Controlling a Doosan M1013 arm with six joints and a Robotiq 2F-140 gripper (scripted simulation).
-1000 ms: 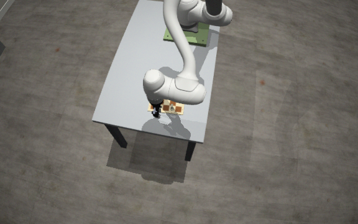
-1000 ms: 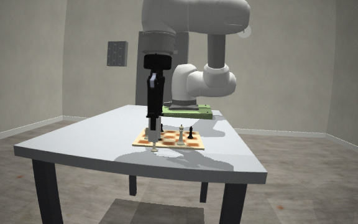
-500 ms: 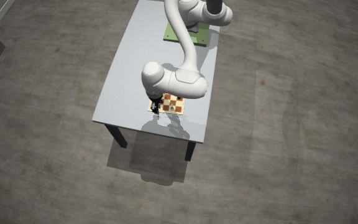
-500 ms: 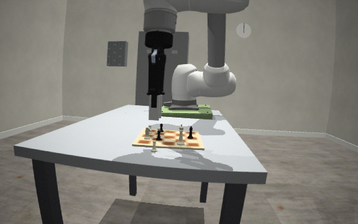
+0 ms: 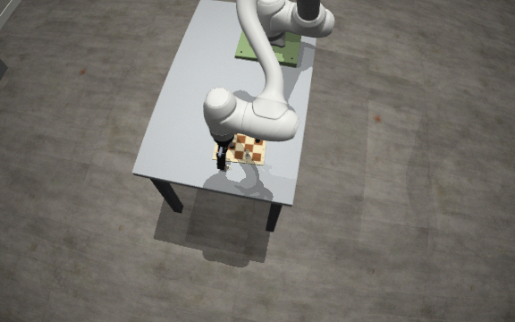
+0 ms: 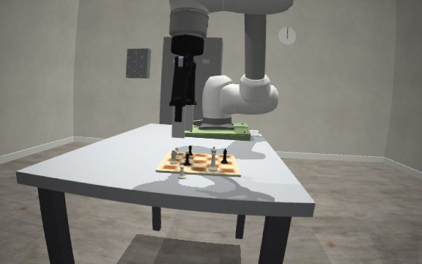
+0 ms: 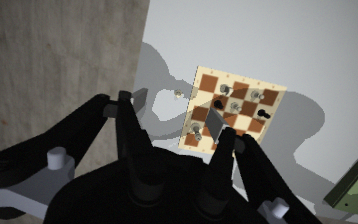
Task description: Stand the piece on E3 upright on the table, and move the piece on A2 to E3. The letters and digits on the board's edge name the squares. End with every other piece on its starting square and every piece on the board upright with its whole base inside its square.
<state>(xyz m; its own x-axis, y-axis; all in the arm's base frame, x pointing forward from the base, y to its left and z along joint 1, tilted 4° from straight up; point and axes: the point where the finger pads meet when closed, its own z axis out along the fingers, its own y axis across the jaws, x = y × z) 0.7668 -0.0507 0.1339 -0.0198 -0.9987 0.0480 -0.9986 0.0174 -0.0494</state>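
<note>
Hand: The black Robotiq hand [image 5: 221,165] [image 6: 183,128] [image 7: 177,106] hangs above the surface [image 5: 179,98] [image 6: 91,161] [image 7: 250,30], fingers spread, nothing pinched between them.
White pawn: A pale pawn [image 5: 228,167] [image 6: 182,172] [image 7: 178,94] stands upright off the chessboard [image 5: 241,161] [image 6: 198,173] [image 7: 190,107], just beside its near edge in the exterior view.
Target squares: The edge lettering is too small to read; which square is E3 and which piece stands on A2 cannot be told.
White king: The tall king [image 5: 247,153] [image 6: 213,159] [image 7: 197,132] stands upright in the row by that same edge.
White knight: The pale knight [image 6: 174,158] [image 7: 226,89] is upright toward the board's left side, seen from the exterior.
Black pawn: A dark pawn [image 5: 232,145] [image 6: 187,159] [image 7: 218,104] stands near the knight.
Far ranks: A small white piece [image 6: 176,151] [image 7: 257,95] and a black piece [image 6: 190,150] [image 7: 263,114] stand farther back, their types unclear.
Right side: Another dark piece [image 5: 257,140] [image 6: 224,156] rises beyond the king in the exterior view.
Arm: The white Doosan arm [image 5: 268,67] [image 6: 255,48] reaches out from its green base plate [image 5: 243,51] [image 6: 242,136] [image 7: 345,197] on the surface.
Wall: A round clock [image 6: 287,36] hangs behind.

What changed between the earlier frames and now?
The hand rose from low over the white pawn beside the board to well above it, open. The pawn still stands on the table; the white king stayed put.
</note>
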